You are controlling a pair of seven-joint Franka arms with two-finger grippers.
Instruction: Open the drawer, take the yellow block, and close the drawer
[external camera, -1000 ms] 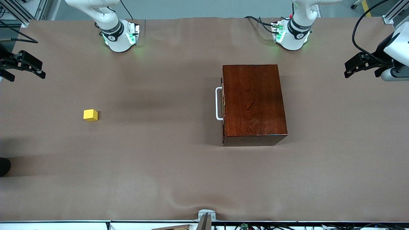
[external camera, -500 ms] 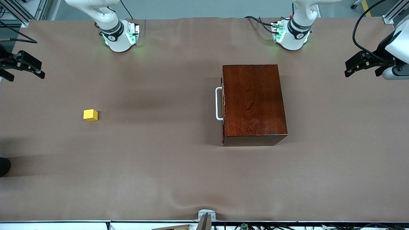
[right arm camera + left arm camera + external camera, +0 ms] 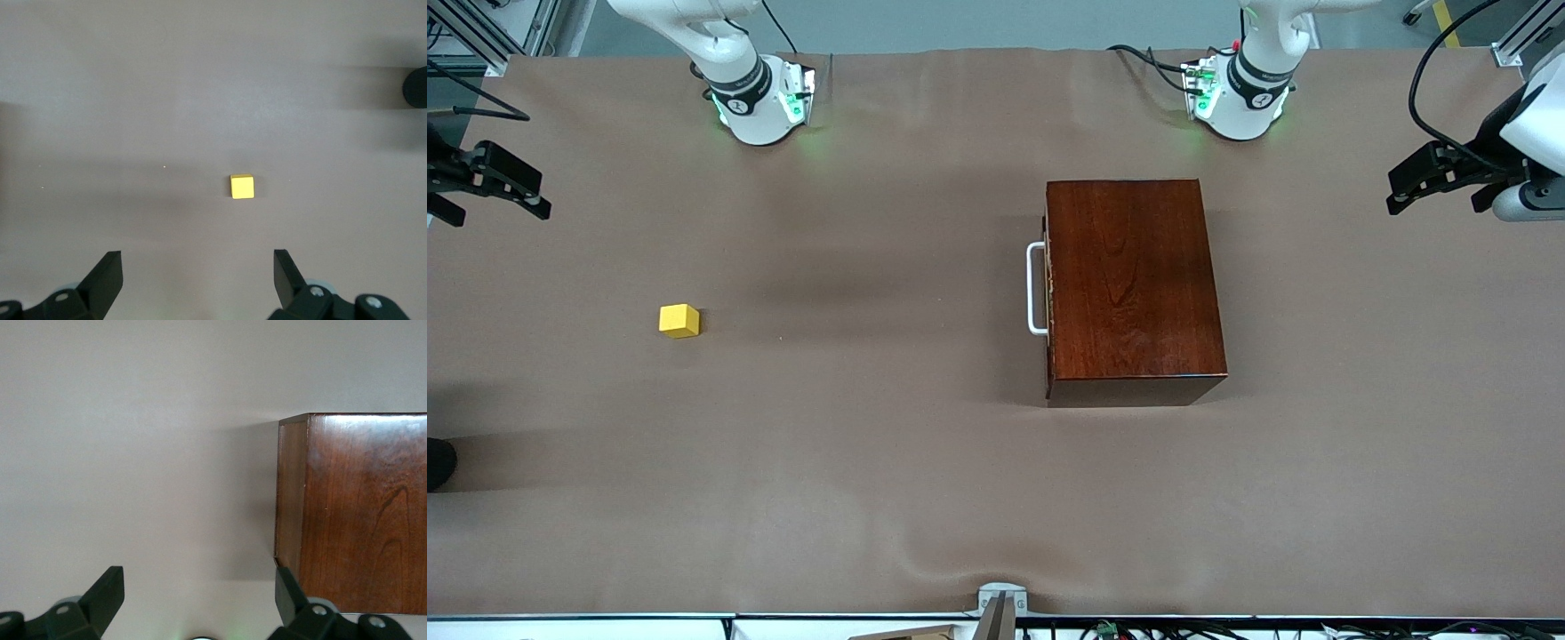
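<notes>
The drawer sits shut in the dark reddish-brown wooden box [image 3: 1134,289], with its white bar handle [image 3: 1035,289] facing the right arm's end of the table. Far from the box, toward that same end, the yellow block [image 3: 679,321] lies on the bare brown table cover. My right gripper [image 3: 538,197] hangs open and empty over the table's edge at its own end, and its wrist view shows the block [image 3: 241,186] well ahead of the gripper [image 3: 198,260]. My left gripper [image 3: 1394,191] hangs open and empty at its own end, with the box [image 3: 360,513] well away from the gripper [image 3: 199,583].
Both arm bases [image 3: 760,102] [image 3: 1240,98] stand along the table's edge farthest from the front camera. A black rounded object [image 3: 438,462] pokes in at the right arm's end. A small metal bracket [image 3: 1000,604] sits at the edge nearest the camera.
Both grippers have stayed practically still. The block, the box and the drawer have not moved.
</notes>
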